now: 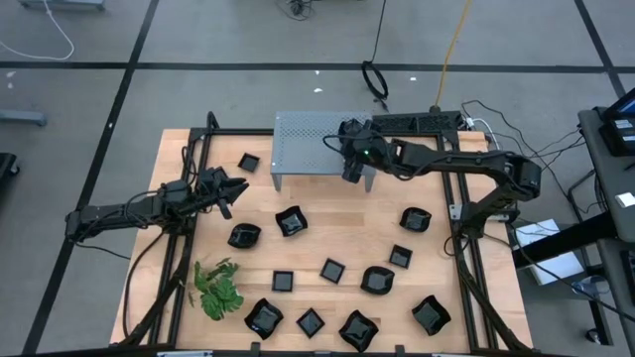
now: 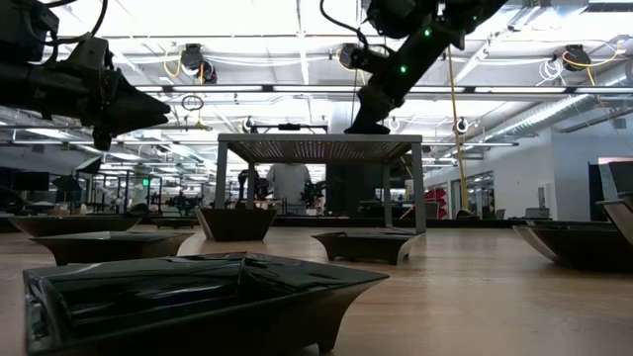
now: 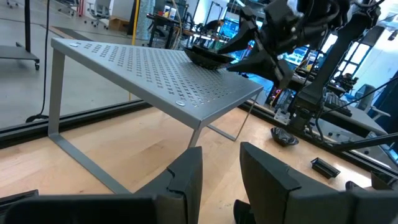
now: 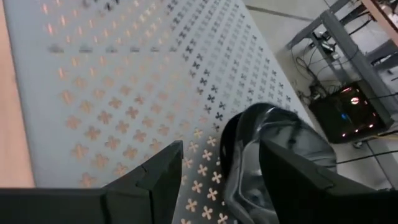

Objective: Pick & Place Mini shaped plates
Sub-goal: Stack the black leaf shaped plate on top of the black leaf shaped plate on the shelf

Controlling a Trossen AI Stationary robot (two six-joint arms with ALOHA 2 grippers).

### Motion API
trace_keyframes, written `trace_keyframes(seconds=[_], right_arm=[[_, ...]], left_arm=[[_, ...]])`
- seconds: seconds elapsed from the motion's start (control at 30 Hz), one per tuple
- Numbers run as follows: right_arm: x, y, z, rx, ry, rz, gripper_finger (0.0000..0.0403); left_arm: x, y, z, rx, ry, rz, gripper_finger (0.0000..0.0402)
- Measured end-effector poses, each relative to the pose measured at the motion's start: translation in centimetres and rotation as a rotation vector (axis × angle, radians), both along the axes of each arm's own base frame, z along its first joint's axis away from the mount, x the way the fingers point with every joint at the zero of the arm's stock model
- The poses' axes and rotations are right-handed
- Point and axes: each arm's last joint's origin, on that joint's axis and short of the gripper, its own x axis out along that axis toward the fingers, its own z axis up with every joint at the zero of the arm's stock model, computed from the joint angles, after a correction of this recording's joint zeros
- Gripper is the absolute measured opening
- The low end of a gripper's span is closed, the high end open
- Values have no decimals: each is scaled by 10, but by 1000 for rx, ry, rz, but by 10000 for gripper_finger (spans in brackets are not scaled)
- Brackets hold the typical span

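Observation:
Several glossy black mini plates lie scattered on the wooden table, among them a wavy one (image 1: 290,221) and a square one (image 1: 332,270). One more black plate (image 4: 258,146) (image 3: 208,57) is on the top of the grey perforated stand (image 1: 308,149), near its right edge. My right gripper (image 4: 217,180) (image 1: 352,167) stands open over it, one finger above the plate's hollow and the other beside its rim, over bare stand. My left gripper (image 3: 221,180) (image 1: 236,188) waits level at the table's left, open, with nothing between its fingers. My right gripper comes at the plate on the stand slanting down from the table's right. One finger (image 4: 298,177) covers part of the plate's rim (image 4: 233,155). The other stands apart from it. Whether any finger touches the plate, I cannot tell.
A green leafy sprig (image 1: 218,288) lies at the near left. A black power strip (image 1: 417,121) and cables run along the far edge. Black frame rails (image 1: 189,238) border the table's left and right sides. Bare wood shows between stand and plates.

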Motion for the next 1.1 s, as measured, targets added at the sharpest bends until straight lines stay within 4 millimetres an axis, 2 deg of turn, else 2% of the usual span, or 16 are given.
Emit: trace_keyframes(seconds=[0.27,0.37,0.97,1.1], right_arm=[[1,0,-2,-27,-7,16,197],[1,0,-2,-34,-3,23,185],[1,0,-2,-41,5,28,12],[1,1,-2,-92,39,6,4]], left_arm=[[0,0,0,0,0,0,111],[0,0,0,0,0,0,111],[0,0,0,0,0,0,111],[0,0,0,0,0,0,111]])
